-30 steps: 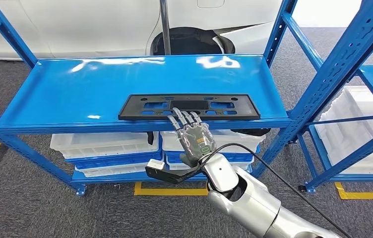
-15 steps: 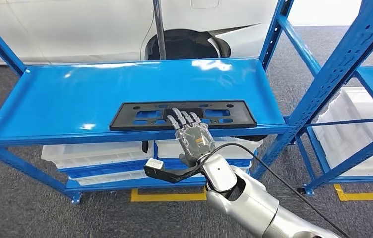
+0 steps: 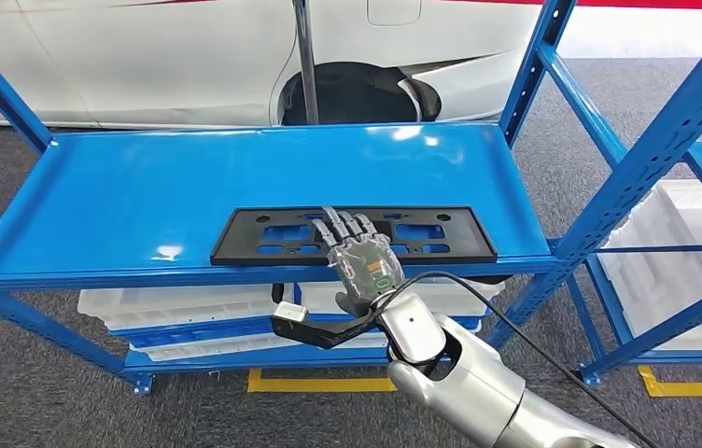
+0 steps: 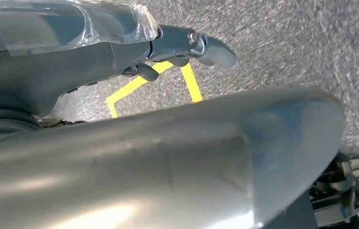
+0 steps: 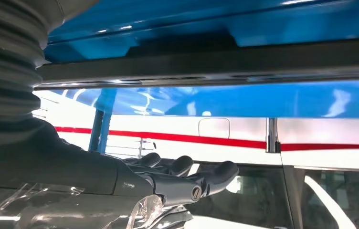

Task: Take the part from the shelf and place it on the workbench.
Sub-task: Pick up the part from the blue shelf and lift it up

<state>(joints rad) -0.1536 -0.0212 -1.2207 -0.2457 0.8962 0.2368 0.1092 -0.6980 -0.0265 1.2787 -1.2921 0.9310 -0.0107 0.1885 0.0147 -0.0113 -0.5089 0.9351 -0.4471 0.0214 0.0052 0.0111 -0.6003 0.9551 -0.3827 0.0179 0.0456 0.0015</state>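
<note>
The part [image 3: 263, 238] is a flat black rectangular frame with cut-outs, lying near the front edge of the blue shelf [image 3: 142, 196]. My right hand [image 3: 362, 259] reaches in from below the shelf's front lip, its fingers [image 3: 343, 224] stretched out straight over the middle of the part; whether they touch it is unclear. In the right wrist view the fingers [image 5: 187, 174] lie extended with nothing in them, and the part's dark edge [image 5: 216, 64] runs along the shelf. My left hand [image 4: 168, 45] hangs beside my body over the grey floor, holding nothing.
Blue uprights [image 3: 651, 154] frame the shelf on both sides. White bins [image 3: 179, 303] sit on the lower shelf under the part. A second rack with a white bin [image 3: 693, 252] stands to the right. A white car [image 3: 189, 56] is parked behind. Yellow tape [image 3: 319, 383] marks the floor.
The camera has shifted a little. My right hand has reached farther forward, so its fingers now lie across most of the part rather than only at its front edge.
</note>
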